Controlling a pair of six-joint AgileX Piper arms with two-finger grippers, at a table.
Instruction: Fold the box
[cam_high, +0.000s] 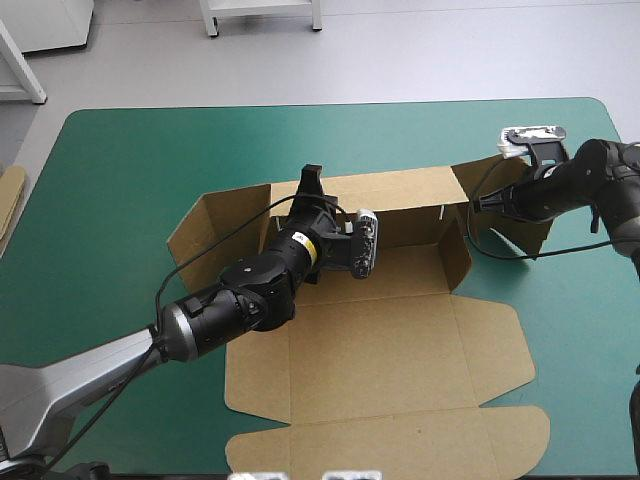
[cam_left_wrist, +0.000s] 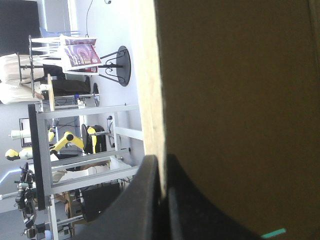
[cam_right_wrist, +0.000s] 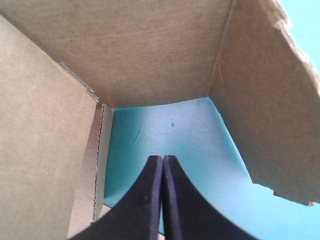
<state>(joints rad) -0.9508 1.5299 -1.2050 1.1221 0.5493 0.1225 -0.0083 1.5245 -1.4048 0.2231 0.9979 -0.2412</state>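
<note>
A: Box position?
B: The box (cam_high: 400, 350) lies mid-table on the teal-green cover (cam_high: 120, 160), lid flat toward the near edge, back wall raised.
A: Jaws?
B: The left gripper (cam_left_wrist: 161, 160) pinches the back wall's top edge. The right gripper (cam_right_wrist: 162, 159) has its fingers pressed together with nothing between them, and board stands on three sides of it.

The left arm (cam_high: 235, 295) was black, in rounded segments, with a silver-grey near link and a yellow-and-white label (cam_high: 303, 243). The right arm (cam_high: 590, 180) was black. The left pincer (cam_left_wrist: 161, 159) and right pincer (cam_right_wrist: 163, 158) had broad black fins.
</note>
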